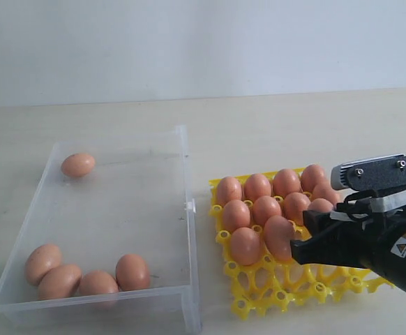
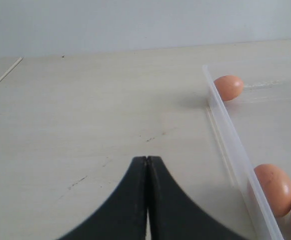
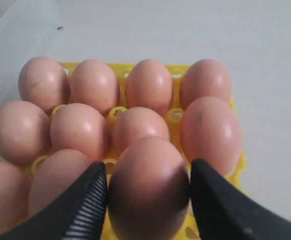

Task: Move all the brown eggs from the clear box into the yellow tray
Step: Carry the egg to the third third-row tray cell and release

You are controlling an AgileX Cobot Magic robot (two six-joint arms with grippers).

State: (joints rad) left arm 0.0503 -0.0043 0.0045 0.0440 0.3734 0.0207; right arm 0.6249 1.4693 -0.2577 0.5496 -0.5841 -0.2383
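Gripping a brown egg (image 1: 277, 236) from both sides, the right gripper (image 3: 146, 167) has its black fingers (image 3: 85, 200) pressed against the shell. It is clamped on that egg over the third row of the yellow tray (image 1: 273, 289), counted from the far edge. Whether the egg rests in its cup or hangs just above it, the pictures do not tell. The nearest cups of the tray are bare yellow openwork.

To the left in the exterior view stands the clear box (image 1: 188, 174), just beside the tray. At its near end lie four eggs (image 1: 132, 271), bunched along the front wall, some of them touching.

Just beside the held egg, two neighbour eggs sit in the same row. Beyond these, seated eggs (image 1: 266, 209) fill the two far rows of the tray — packed close, cup by cup.

The left gripper (image 2: 146, 160) shows only in its own wrist view. Its two black fingers are closed together, tip to tip, with nothing between them. It hangs over the bare table (image 1: 294, 125), outside the box's long wall.

Farther back, a single egg (image 1: 78, 165) lies alone near the far corner of the box — well apart from the four. Behind everything, the pale table runs to a plain grey wall (image 1: 189, 42).
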